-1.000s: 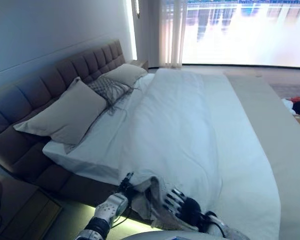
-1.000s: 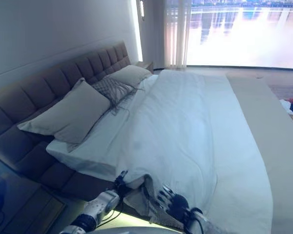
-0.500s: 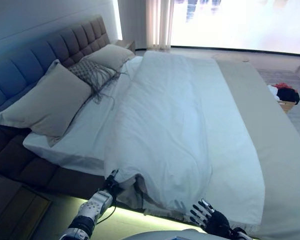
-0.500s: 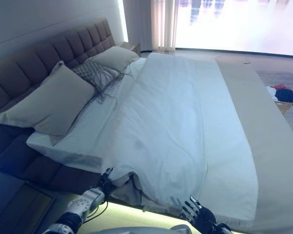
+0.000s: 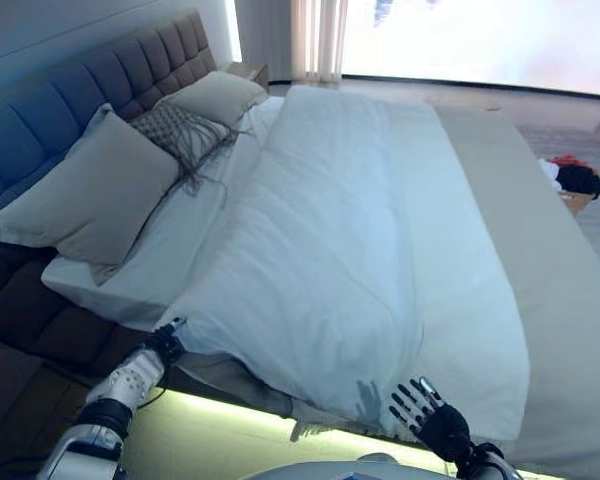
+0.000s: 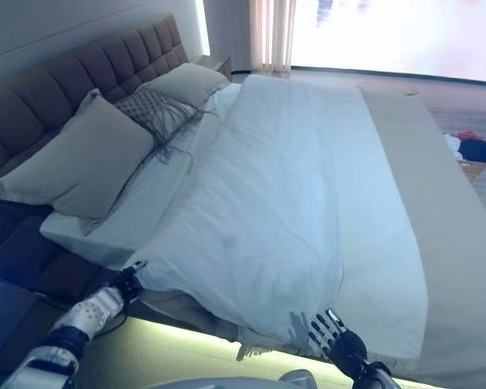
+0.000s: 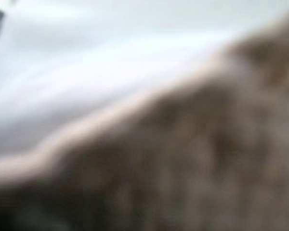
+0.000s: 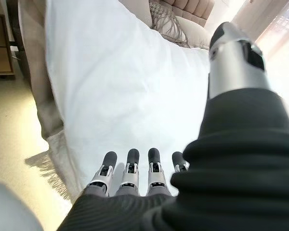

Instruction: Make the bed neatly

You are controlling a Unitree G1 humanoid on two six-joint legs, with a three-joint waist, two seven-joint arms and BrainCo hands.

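A white duvet (image 5: pixel 330 230) lies along the middle of the bed, over a white sheet (image 5: pixel 170 260). My left hand (image 5: pixel 158 348) is at the duvet's near left corner, fingers curled on the cloth, by the bed's near edge. The left wrist view shows only blurred white and brown cloth from very close. My right hand (image 5: pixel 430 418) is open with fingers spread, just off the near edge, empty; it also shows in the right wrist view (image 8: pixel 130 166), fingers straight over the duvet (image 8: pixel 111 86).
A large beige pillow (image 5: pixel 90 195), a patterned cushion (image 5: pixel 185 130) and another pillow (image 5: pixel 215 95) lean on the padded headboard (image 5: pixel 70 90). A beige bedspread (image 5: pixel 545 270) covers the right side. A bedside table (image 5: pixel 15 400) stands at the left. Clothes (image 5: pixel 572 178) lie at the far right.
My left hand has drawn the duvet's corner to the left, spreading the near edge flat. My right hand has stayed open. The camera has shifted.
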